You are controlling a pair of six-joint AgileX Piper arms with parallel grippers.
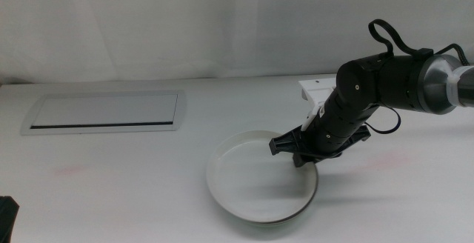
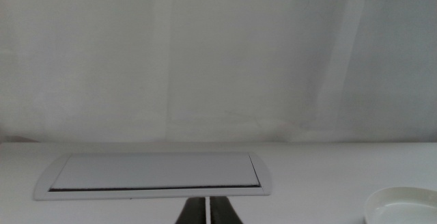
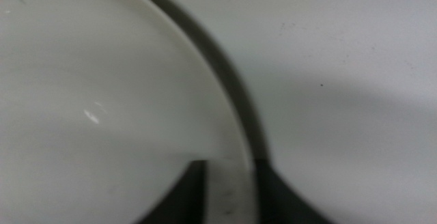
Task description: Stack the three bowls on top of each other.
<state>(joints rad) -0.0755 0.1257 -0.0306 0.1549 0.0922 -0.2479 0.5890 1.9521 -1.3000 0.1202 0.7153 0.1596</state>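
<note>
A cream white bowl [image 1: 255,176] lies at the middle of the table, and the left wrist view shows its edge [image 2: 403,203]. A thin dark grey rim [image 1: 315,190] shows under its right edge, which looks like the grey bowl beneath it. The mint green bowl is hidden. My right gripper [image 1: 300,152] reaches in from the right and is shut on the cream bowl's right rim [image 3: 232,132], one jaw inside and one outside. My left gripper [image 1: 6,217] waits at the bottom left corner, shut and empty, as its wrist view [image 2: 207,214] shows.
A flat white rectangular panel [image 1: 104,113] lies at the back left of the table and also shows in the left wrist view [image 2: 157,173]. A small white mount [image 1: 315,91] sits on the right arm. A white backdrop closes the far side.
</note>
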